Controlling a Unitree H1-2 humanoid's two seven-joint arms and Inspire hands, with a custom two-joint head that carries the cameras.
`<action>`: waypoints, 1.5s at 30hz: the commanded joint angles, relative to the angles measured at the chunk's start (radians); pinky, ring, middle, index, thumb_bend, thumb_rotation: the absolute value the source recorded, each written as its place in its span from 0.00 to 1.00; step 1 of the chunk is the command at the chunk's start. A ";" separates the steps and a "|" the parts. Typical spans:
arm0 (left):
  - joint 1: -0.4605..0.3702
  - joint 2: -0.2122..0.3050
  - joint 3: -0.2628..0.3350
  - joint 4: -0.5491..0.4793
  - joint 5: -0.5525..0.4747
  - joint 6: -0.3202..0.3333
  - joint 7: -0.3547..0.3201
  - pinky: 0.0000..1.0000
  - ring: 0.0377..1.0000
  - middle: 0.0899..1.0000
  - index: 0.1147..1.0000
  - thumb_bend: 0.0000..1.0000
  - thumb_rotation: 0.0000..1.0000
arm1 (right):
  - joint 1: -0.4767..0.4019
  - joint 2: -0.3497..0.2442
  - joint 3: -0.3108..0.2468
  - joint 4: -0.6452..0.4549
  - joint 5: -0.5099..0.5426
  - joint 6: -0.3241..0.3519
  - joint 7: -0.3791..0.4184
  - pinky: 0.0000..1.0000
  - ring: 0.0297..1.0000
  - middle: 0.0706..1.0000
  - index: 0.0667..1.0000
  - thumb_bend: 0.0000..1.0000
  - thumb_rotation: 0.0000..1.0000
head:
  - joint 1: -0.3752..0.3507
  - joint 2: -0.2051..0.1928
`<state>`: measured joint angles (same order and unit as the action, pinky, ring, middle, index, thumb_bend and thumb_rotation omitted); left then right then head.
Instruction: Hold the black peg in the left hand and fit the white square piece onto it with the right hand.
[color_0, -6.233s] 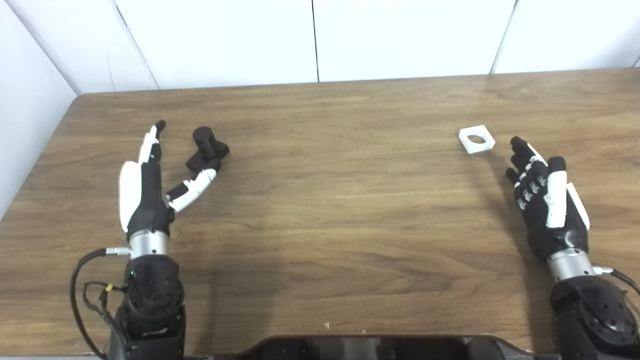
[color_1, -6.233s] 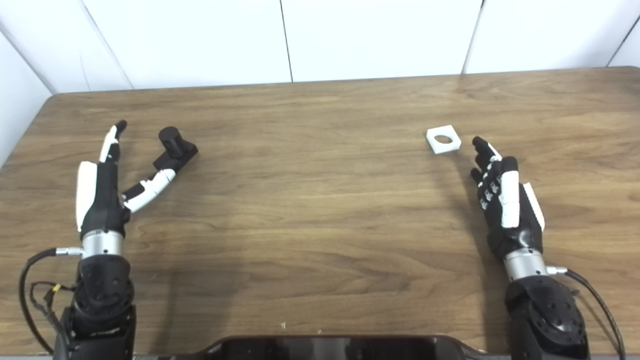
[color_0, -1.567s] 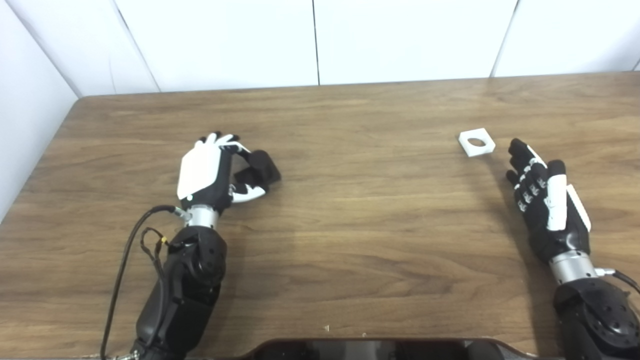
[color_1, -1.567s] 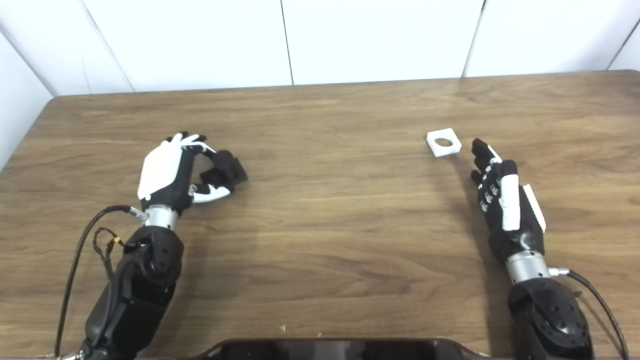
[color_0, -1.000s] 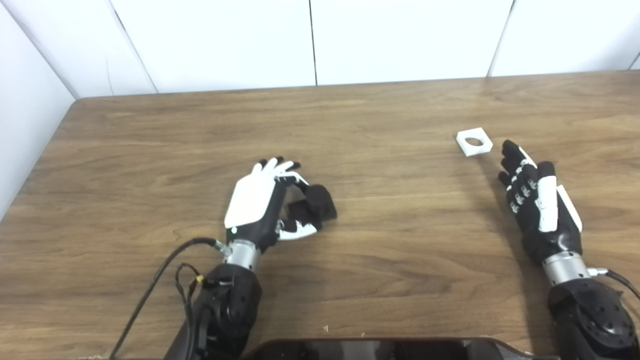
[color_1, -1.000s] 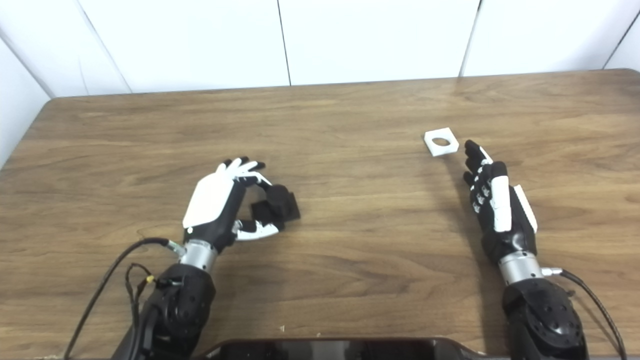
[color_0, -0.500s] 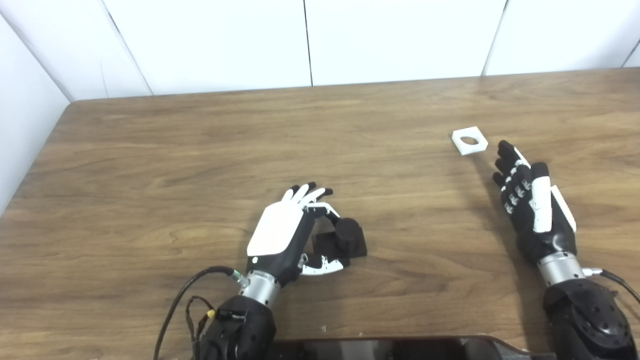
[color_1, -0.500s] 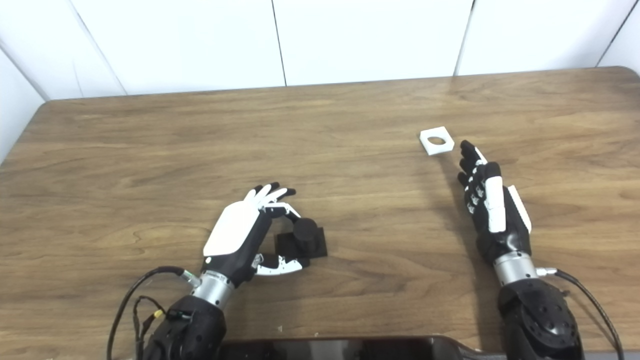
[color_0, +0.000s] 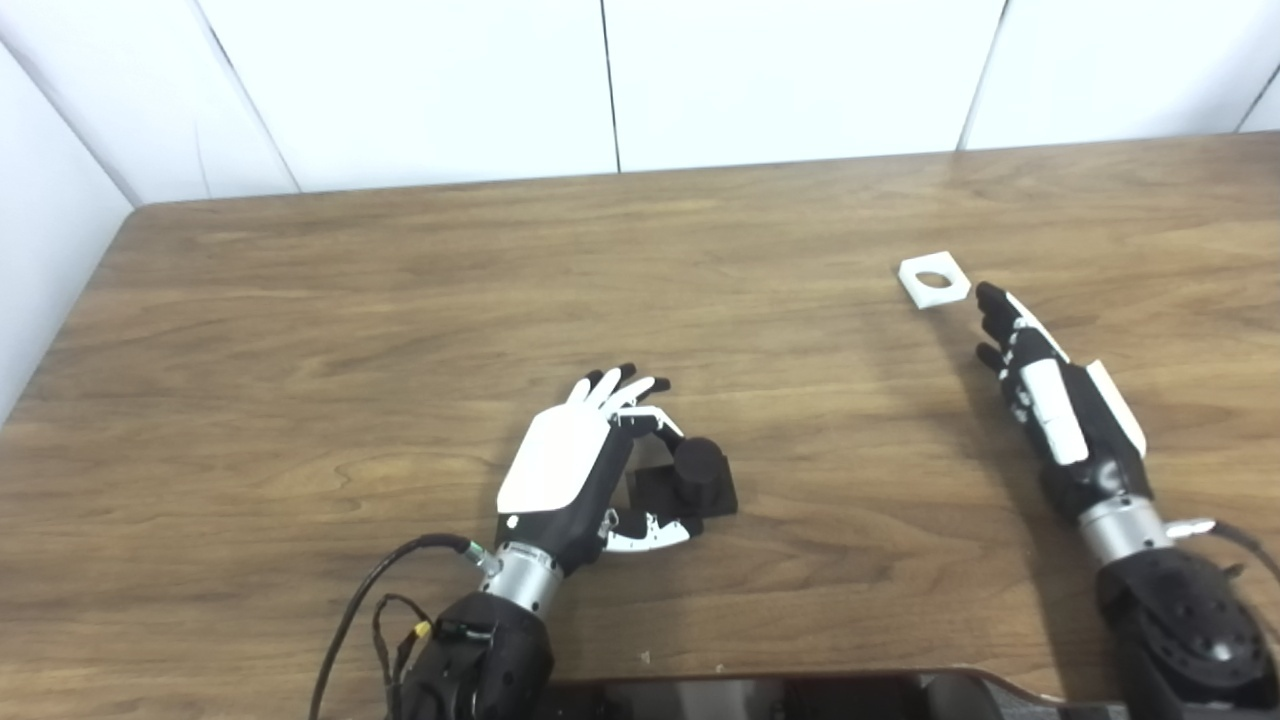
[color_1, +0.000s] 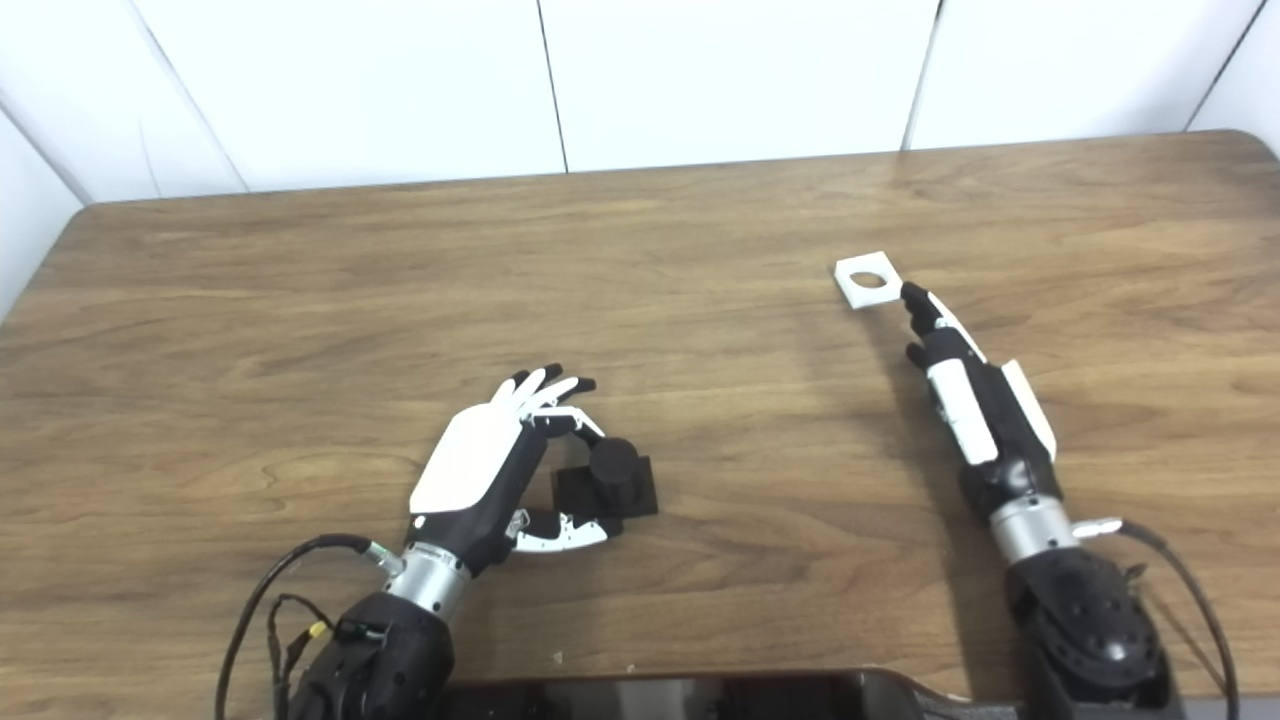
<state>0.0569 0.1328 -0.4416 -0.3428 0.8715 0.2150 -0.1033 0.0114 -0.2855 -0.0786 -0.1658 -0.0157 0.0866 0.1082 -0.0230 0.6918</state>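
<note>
- Left hand (color_0: 575, 470) sits near the middle of the wooden table (color_0: 300, 330), toward the near edge, its white back turned up and to the left.
- Its index finger and thumb (color_0: 650, 532) curl around the black peg (color_0: 690, 478); the thumb lies along the near side of the peg's square base and one fingertip reaches its far side, so this hand is clasped on the peg.
- That peg stands upright on its square base on the tabletop, the round post pointing up.
- Right hand (color_1: 965, 395) hovers over the right side of the table, edge-on, with fingers held straight and pointing far and slightly left; it grips nothing.
- Its fingers lie close side by side, with the thumb held a little apart from them.
- White square piece (color_1: 866, 280) lies flat on the table at far right, round hole facing up.
- Fingertips (color_1: 912, 293) of the right hand are just beside the piece's near right corner; they do not touch it.
- Peg and square piece are well apart, with bare wood between them.
- White wall panels (color_0: 600, 80) stand behind the far edge of the table.
</note>
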 joint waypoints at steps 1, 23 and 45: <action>-0.006 -0.006 0.006 0.018 0.019 -0.004 0.004 1.00 0.97 0.88 0.42 0.52 0.07 | -0.082 -0.029 0.006 -0.050 -0.071 -0.006 -0.021 0.87 0.92 0.92 0.85 0.79 0.52 | 0.000 0.000; -0.027 -0.022 0.045 0.072 0.009 -0.029 0.015 1.00 0.98 0.89 0.42 0.52 0.07 | -0.367 -0.221 0.155 0.087 -0.438 0.072 0.074 0.95 1.00 0.98 0.80 0.84 0.28 | -0.026 -0.023; -0.034 -0.043 0.039 0.083 0.030 -0.034 0.026 1.00 0.97 0.88 0.42 0.52 0.07 | -0.599 -0.321 0.247 0.360 -0.520 0.065 0.174 0.99 1.00 0.97 0.77 0.88 0.21 | -0.022 -0.036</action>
<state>0.0333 0.0902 -0.4038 -0.2785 0.8801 0.1765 -0.0806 -0.5201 -0.5738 0.1709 0.2080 -0.5242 0.1734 0.2804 -0.0445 0.6550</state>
